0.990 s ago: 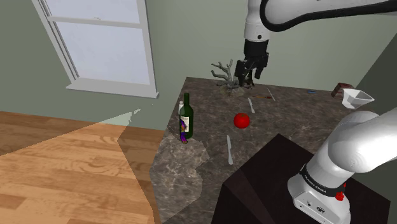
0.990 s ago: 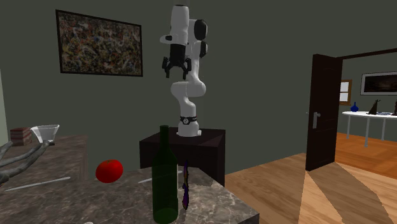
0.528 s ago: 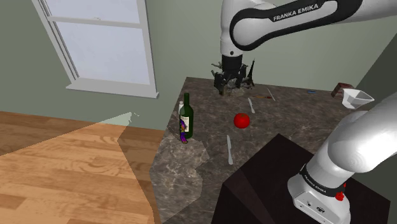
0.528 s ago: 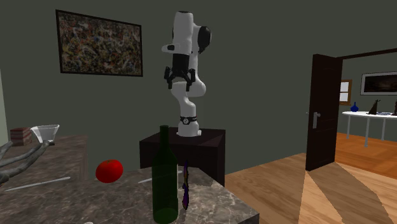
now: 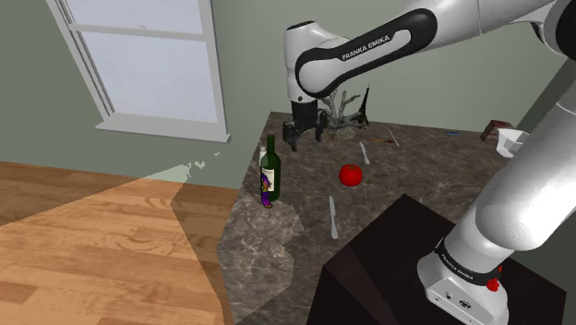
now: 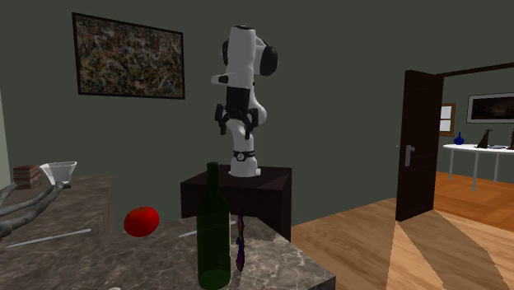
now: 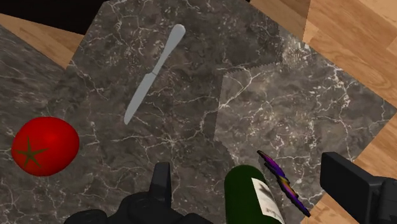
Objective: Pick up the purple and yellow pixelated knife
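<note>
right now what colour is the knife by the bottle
The knife is purple and yellow; wrist view best.

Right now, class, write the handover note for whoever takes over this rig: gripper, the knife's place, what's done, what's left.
Gripper: open, empty, in the air over the marble counter near the green bottle.
Purple and yellow knife: close beside the bottle, by the counter's edge, untouched.
Done: nothing grasped yet.
Left: descend, close on the knife, lift; mind the bottle.

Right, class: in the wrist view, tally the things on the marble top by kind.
Knives: 2, a grey knife and a purple and yellow knife
Tomato: 1
Bottle: 1
Total: 4
</note>
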